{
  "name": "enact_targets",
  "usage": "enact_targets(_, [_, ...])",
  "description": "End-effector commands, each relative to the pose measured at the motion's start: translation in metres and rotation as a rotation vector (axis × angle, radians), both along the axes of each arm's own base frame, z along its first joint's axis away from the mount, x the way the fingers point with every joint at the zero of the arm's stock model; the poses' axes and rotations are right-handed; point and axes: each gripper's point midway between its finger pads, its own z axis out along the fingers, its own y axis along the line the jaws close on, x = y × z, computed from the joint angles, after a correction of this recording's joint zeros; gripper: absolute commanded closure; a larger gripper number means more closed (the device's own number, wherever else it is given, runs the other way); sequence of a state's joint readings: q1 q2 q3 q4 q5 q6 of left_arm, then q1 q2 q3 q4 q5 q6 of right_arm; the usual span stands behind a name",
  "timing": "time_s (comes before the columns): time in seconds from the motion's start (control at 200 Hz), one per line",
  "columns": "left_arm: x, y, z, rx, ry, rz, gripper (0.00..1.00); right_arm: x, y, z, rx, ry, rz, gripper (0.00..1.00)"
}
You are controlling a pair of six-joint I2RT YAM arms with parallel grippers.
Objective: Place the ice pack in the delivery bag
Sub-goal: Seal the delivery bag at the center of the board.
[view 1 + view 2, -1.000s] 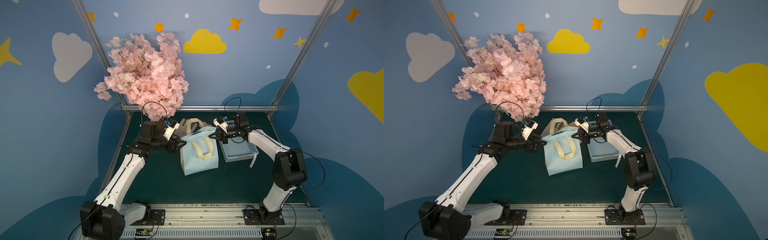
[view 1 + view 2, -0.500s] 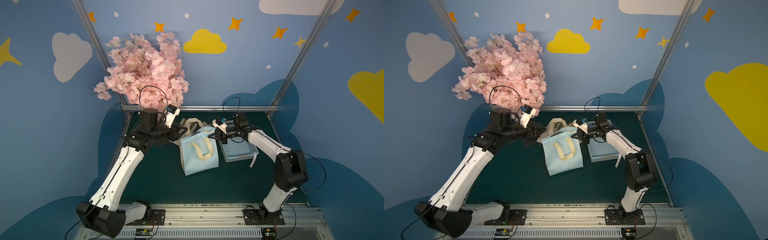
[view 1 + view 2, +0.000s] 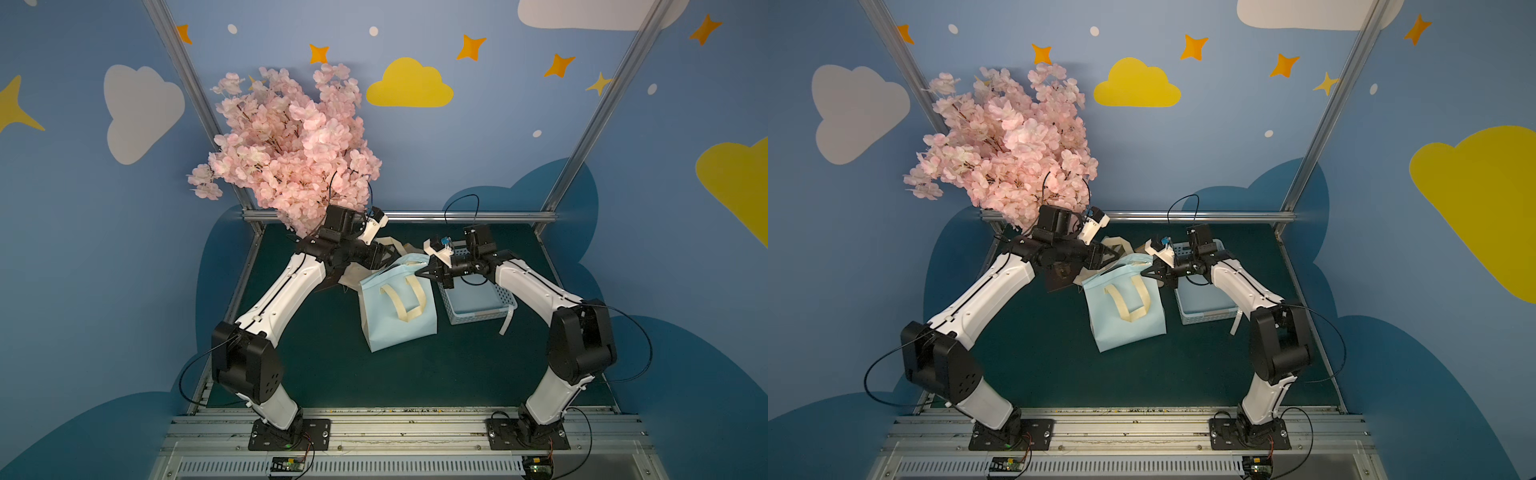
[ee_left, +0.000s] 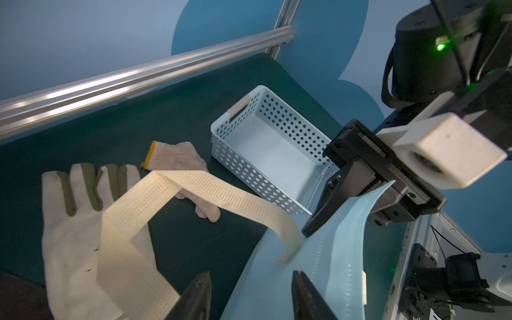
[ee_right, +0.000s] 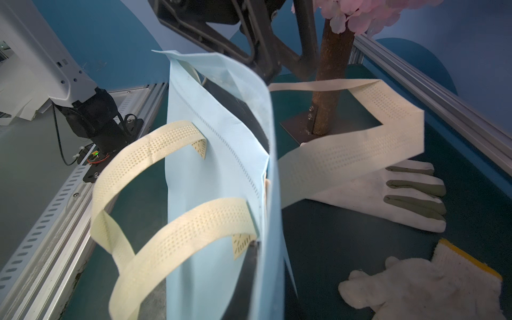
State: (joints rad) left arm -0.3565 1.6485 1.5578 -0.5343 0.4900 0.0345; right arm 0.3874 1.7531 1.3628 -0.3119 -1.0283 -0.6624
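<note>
Since 1 second ago the left gripper has risen and swung in over the far handle of the delivery bag, jaws apart and empty. The right gripper stays pinched on its blue rim, holding it up. The delivery bag lies mid-frame in both top views, with the basket just right of it.

Your left arm has lifted and swung inward. The left gripper now hovers at the back rim of the delivery bag, by the rear handle, jaws narrower than a second ago.
</note>
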Motion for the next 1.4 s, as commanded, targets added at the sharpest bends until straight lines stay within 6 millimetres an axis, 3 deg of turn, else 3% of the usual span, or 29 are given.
enact_targets(0.0, [-0.010,-0.013,0.003,-0.036,0.022,-0.078,0.49,-0.007,0.001,0.005,-0.015,0.005,0.000,1.00])
enact_targets(0.12, [-0.016,-0.019,-0.008,-0.039,0.056,-0.104,0.48,-0.006,0.002,0.006,-0.011,0.005,-0.004,1.00])
enact_targets(0.365, [-0.031,-0.025,-0.006,-0.077,0.061,-0.141,0.41,-0.003,0.003,0.002,-0.023,0.012,-0.009,1.00])
enact_targets(0.591, [-0.032,-0.027,-0.025,-0.031,0.079,-0.143,0.42,-0.005,0.005,0.005,-0.020,0.014,-0.002,1.00])
enact_targets(0.786, [-0.042,-0.031,-0.035,0.010,0.086,-0.192,0.48,-0.006,0.006,0.008,-0.013,0.026,-0.001,1.00])
enact_targets(0.941, [-0.044,-0.028,-0.043,0.045,0.087,-0.192,0.59,-0.006,0.001,0.011,-0.014,0.015,-0.011,0.91])
enact_targets(1.026, [-0.041,-0.026,-0.047,0.063,0.086,-0.183,0.66,-0.008,-0.001,0.013,-0.018,0.010,-0.011,0.81])
enact_targets(1.242, [-0.040,-0.024,-0.053,0.099,0.078,-0.182,0.75,-0.019,-0.017,0.027,-0.038,-0.008,-0.015,0.33])
enact_targets(1.397, [-0.038,-0.025,-0.054,0.123,0.056,-0.184,0.79,-0.036,-0.022,0.041,-0.011,0.006,0.012,0.17])
